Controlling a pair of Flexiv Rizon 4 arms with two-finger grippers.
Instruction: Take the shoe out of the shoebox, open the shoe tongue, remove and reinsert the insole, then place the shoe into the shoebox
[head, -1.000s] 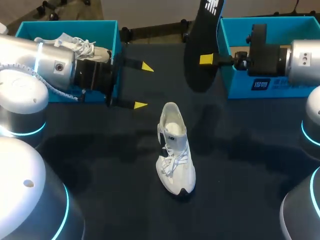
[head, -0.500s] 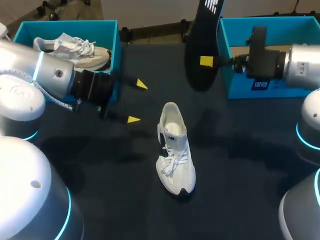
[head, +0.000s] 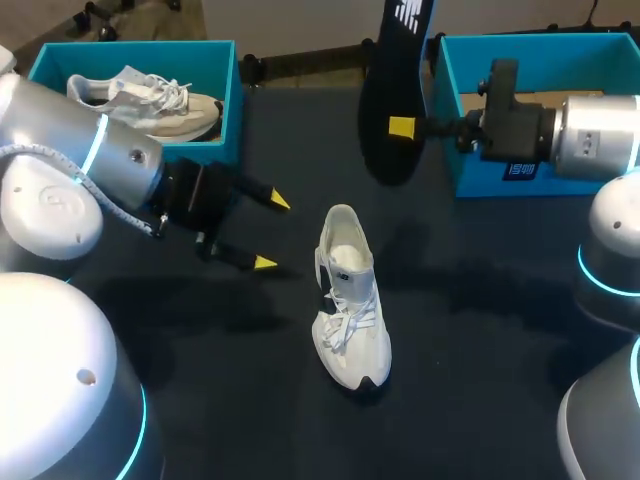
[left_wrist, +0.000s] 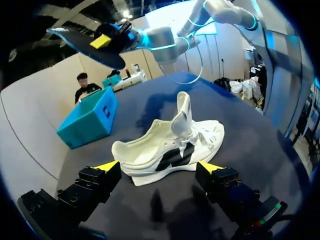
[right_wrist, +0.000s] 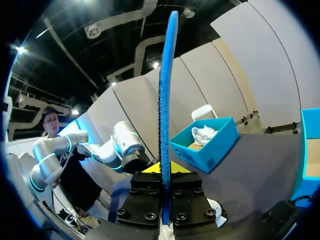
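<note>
A white shoe (head: 350, 300) with a black side mark stands upright mid-table, tongue raised and laces loose. My left gripper (head: 272, 232) hovers open just left of the shoe's heel; in the left wrist view the shoe (left_wrist: 170, 147) lies side-on just ahead of the spread fingers of the gripper (left_wrist: 159, 166). My right gripper (head: 402, 127) is shut on the black insole (head: 388, 90), held on end above the table's far middle. In the right wrist view the insole (right_wrist: 165, 95) rises edge-on, blue, from the gripper (right_wrist: 162, 167).
A teal shoebox (head: 232, 100) at the far left holds a second white shoe (head: 150, 95). Another teal shoebox (head: 470, 180) stands at the far right, behind my right wrist.
My left gripper has swung away from the left shoebox, nearer and toward the shoe's heel, still open. My right gripper has shifted the insole slightly leftward.
</note>
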